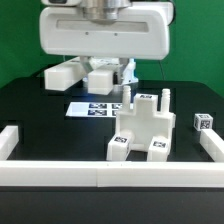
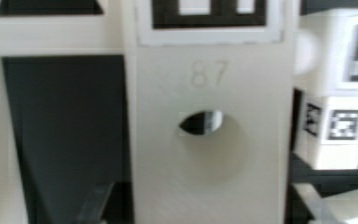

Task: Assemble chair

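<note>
The chair (image 1: pixel 148 128), partly built, stands as a chunky white block assembly near the front of the black table (image 1: pixel 40 105), toward the exterior view's right, with 2 short posts rising from its top and 2 tagged feet toward the front rail (image 1: pixel 100 176). Behind it, higher and toward the exterior view's left, the gripper (image 1: pixel 108 78) hangs with its jaws about half open, apparently clamped on one thick bar of a white two-pronged chair frame (image 2: pixel 202 120); the wrist view is filled by this bar, its long axis running straight away from the camera, with 1 round hole (image 2: pixel 201 122) at mid-length and a tag at its far end. I judge the coming move turns on carrying the frame forward and down toward the assembly. The marker board (image 1: pixel 97 108) lies flat below the gripper. A loose tagged block (image 1: pixel 204 123) sits well apart at the exterior view's right.
</note>
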### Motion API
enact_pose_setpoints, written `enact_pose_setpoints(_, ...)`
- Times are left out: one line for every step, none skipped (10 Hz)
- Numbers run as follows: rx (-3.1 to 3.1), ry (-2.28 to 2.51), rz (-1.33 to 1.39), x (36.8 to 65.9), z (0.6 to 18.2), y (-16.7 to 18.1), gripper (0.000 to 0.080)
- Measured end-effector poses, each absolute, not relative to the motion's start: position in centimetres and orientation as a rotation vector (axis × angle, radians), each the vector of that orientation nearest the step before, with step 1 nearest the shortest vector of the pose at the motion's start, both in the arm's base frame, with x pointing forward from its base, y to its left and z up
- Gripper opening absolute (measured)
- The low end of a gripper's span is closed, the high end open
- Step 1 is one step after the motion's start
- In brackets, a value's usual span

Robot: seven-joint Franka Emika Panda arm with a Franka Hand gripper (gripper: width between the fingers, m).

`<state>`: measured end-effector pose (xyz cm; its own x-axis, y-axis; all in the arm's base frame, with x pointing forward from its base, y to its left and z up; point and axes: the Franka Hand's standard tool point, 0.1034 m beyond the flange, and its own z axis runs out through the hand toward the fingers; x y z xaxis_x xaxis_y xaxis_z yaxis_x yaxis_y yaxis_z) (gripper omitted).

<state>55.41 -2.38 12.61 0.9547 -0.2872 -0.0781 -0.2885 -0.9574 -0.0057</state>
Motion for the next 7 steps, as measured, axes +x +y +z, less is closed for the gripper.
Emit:
enact_pose_setpoints(-3.085,0.493,0.115,55.8,12.8,-1.0,0.0288)
enact_pose_setpoints(-3.082,0.511,0.117,56.3,13.2,0.5,0.0288)
enact_pose_setpoints(-3.084,0.498,0.106,56.7,13.3,1.5,0.0288)
enact_pose_setpoints(-3.086,0.492,0.111,56.6,13.1,1.3,0.0288)
enact_pose_setpoints(-3.086,0.493,0.112,56.5,13.1,1.3,0.0288)
enact_pose_setpoints(-3.086,0.492,0.113,56.5,13.0,1.3,0.0288)
enact_pose_setpoints(-3.088,0.492,0.107,56.5,12.9,1.5,0.0288)
